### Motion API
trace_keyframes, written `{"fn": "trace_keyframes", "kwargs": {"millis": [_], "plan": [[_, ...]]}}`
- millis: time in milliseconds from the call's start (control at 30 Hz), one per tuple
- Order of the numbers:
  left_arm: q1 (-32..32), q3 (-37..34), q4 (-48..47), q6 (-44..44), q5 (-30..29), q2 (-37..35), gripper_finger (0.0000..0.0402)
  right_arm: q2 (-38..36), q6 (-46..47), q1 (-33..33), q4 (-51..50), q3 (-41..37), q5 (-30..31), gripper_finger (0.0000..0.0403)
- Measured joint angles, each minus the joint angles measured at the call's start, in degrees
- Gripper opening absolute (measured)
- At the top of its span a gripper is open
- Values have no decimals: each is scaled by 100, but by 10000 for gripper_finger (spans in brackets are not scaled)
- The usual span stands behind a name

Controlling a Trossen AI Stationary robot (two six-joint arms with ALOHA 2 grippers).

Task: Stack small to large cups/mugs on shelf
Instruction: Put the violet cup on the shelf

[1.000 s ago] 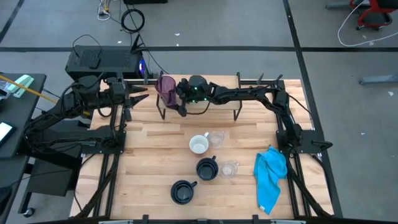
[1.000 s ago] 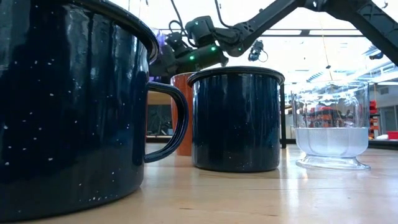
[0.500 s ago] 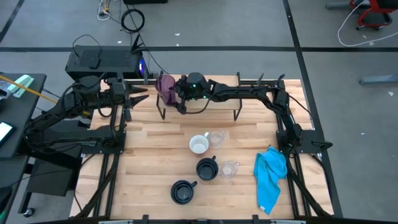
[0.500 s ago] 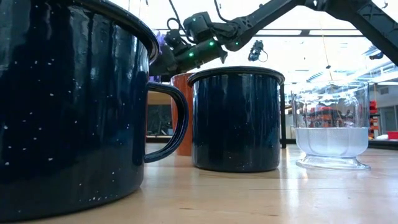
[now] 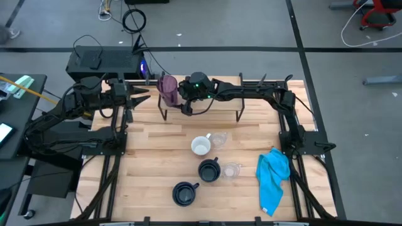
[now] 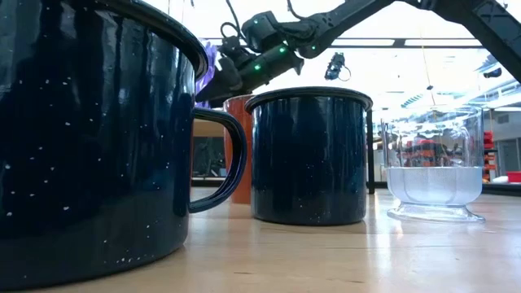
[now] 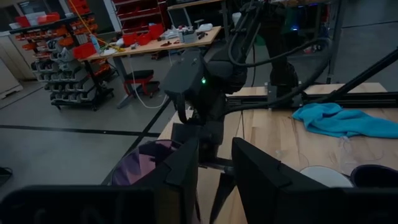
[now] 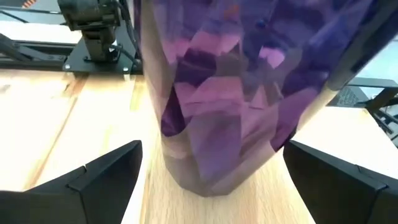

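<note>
On the shelf [image 5: 217,100] at the far edge of the worktop [image 5: 151,169], the right pincer [image 5: 182,95] has eased a little away from the purple tumbler [image 5: 167,88], its fingers spread wide on either side and not clamped, so the tumbler stands there placed or about to be let go. The left pincer [image 5: 139,96] waits at the far left, partly apart and empty. Count: one tumbler on the shelf; on the worktop two navy mugs [image 5: 208,169], one white-lined mug [image 5: 200,146], two clear glasses [image 5: 232,169], one blue cloth [image 5: 272,176].

Tumbler [image 5: 167,89] on shelf [image 5: 220,103]; mugs [image 5: 208,169] and glasses [image 5: 232,170] on tabletop [image 5: 151,163] before it.
</note>
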Motion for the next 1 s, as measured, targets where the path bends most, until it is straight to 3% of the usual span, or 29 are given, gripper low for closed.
{"fn": "trace_keyframes", "kwargs": {"millis": [500, 1000], "plan": [[2, 0, 10, -7, -1, 0, 105, -339, -116, -70, -1141, -2, -226, 386], [2, 0, 7, -11, 1, 0, 103, -337, -238, 84, -992, -2, -359, 371]]}}
